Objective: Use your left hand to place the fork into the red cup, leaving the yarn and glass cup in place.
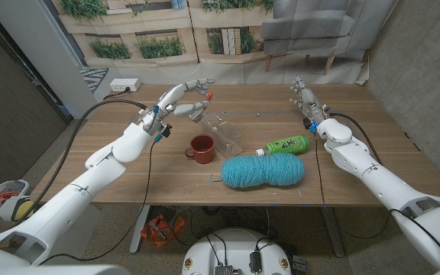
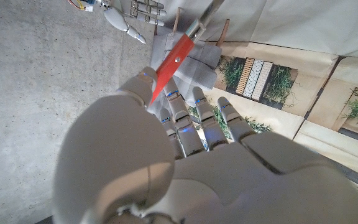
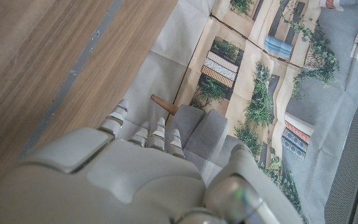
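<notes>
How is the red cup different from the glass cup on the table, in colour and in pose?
The red cup is opaque and dark red, while the glass cup is clear, so the wood shows through it. The red cup stands upright with its mouth up; the glass cup appears to lie on its side. The red cup has a side handle; I see none on the glass cup. Both rest on the wooden table.

So the left hand [image 2: 185,155] takes up most of the frame, seen from the back, fingers [image 2: 182,118] reaching away from the camera. It's got the fork [image 2: 179,56] by its red handle, which pokes out past the thumb side and turns to metal further up. Behind that there's a grey wall, a grey chair on wooden legs, a printed backdrop with plants, and the right hand [image 2: 126,15] way off near the corner.
</notes>
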